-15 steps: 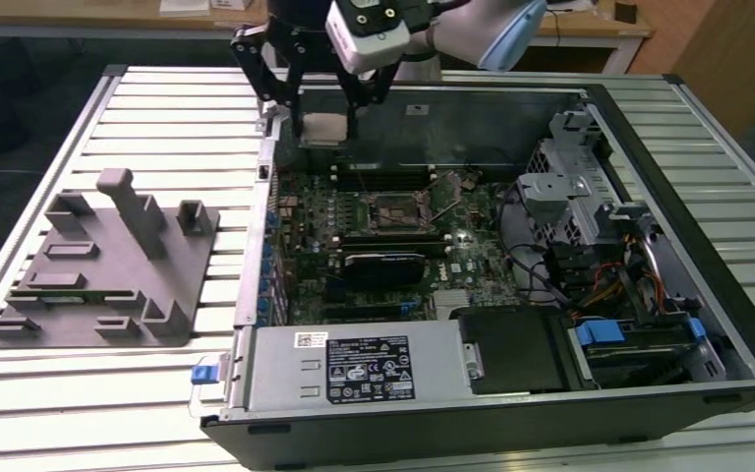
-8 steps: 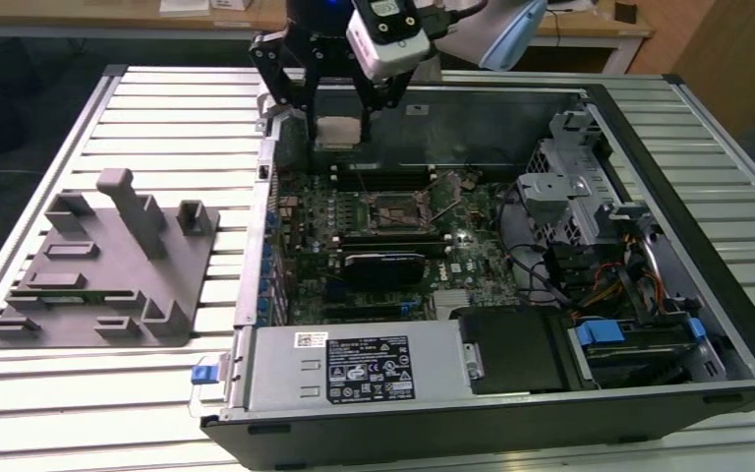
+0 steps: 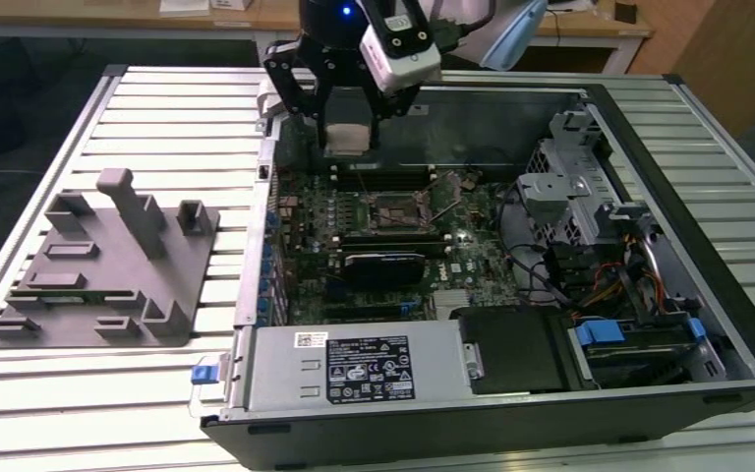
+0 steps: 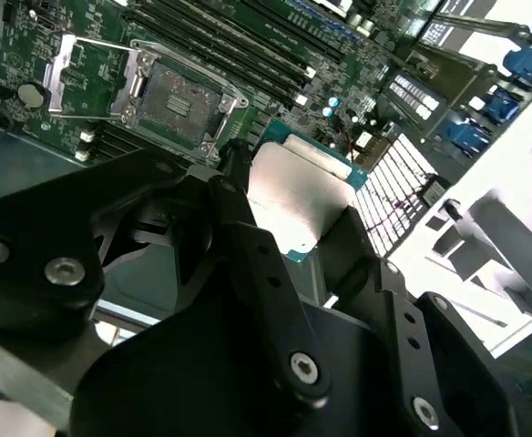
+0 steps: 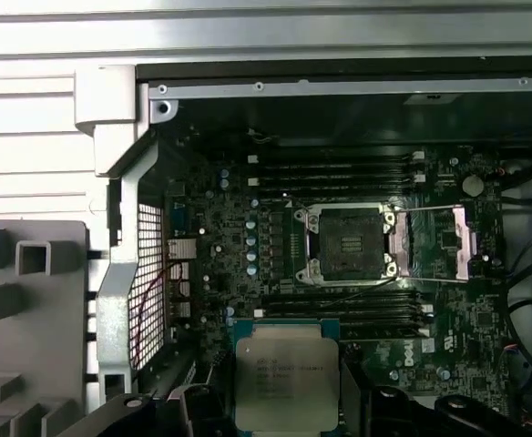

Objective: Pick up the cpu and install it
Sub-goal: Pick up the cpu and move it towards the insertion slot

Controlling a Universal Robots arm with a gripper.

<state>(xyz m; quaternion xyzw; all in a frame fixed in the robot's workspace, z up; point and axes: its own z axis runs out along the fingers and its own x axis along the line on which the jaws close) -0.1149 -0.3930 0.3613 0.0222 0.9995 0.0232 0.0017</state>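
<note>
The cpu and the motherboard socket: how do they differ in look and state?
The cpu is clamped in the gripper above the motherboard; the socket sits fixed on it. The cpu has a pale silvery top with a green edge; the socket is a dark recess in a metal frame. The socket is empty, its retaining plate swung open; the cpu is not yet seated. Both are square.

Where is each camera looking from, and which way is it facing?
Exterior view: off the arm, raised, looking down on the open computer case on a slatted table; the arm and tool hang over the motherboard.
First wrist view: rides the wrist, facing straight into the case at the open socket; tool tips grip the cpu.
Second wrist view: rides the wrist, looking obliquely past the tool's black links.
Shared: both wrist views show cpu and socket.
</note>
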